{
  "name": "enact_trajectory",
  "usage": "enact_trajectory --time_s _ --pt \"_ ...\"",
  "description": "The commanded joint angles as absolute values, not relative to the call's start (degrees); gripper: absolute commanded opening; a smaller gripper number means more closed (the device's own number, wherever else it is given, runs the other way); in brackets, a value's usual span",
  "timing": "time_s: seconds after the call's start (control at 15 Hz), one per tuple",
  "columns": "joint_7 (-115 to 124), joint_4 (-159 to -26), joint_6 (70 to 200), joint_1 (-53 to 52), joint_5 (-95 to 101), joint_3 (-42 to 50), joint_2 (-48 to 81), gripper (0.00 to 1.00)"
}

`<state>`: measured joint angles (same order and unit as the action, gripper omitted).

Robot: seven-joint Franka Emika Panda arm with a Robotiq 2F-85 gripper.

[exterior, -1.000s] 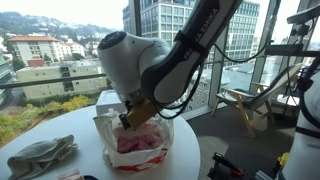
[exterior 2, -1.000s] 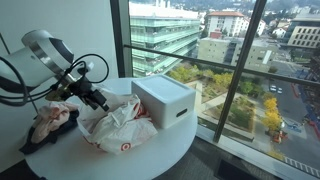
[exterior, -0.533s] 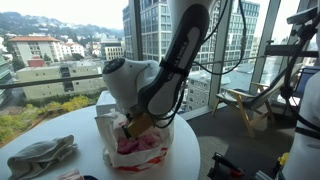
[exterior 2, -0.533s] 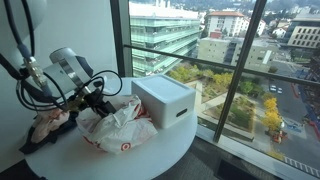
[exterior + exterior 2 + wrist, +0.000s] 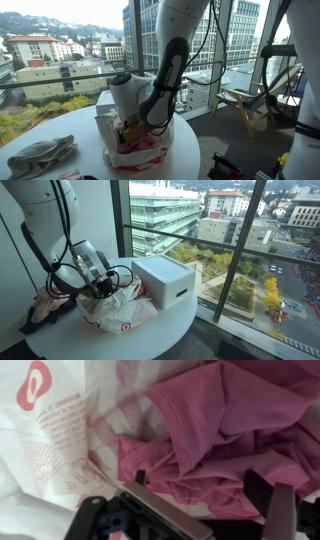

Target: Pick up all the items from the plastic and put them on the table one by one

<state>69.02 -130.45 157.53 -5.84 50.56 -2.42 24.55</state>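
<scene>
A white plastic bag with red print lies open on the round white table; it also shows in an exterior view. Pink cloth fills the bag and shows in an exterior view. My gripper is open, its two fingers spread just above the pink cloth inside the bag mouth. In both exterior views the gripper is lowered into the bag. A grey cloth item lies on the table beside the bag, also seen in an exterior view.
A white box stands on the table next to the bag, toward the window. Large windows surround the table. Chairs and equipment stand on the floor beyond the table's edge.
The arm has lowered and the gripper has gone down into the bag mouth toward the pink cloth. The bag and the grey cloth have not moved.
</scene>
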Motion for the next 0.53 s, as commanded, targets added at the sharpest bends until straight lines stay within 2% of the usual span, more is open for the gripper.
enact_trajectory --time_s 0.0,0.27,0.33,0.4,0.47 --pt "72.0 -125.9 162.6 -6.1 52.8 -0.6 30.1 1.0" --pt "72.2 -123.8 165.9 -6.4 53.6 1.3 34.1 1.0" --pt "71.5 -123.7 166.8 -6.3 53.5 1.3 34.7 0.75" --pt "71.4 -123.6 167.5 -6.5 53.6 1.3 34.9 0.74" --pt "71.4 -123.6 168.0 -6.6 53.7 1.3 34.9 0.66"
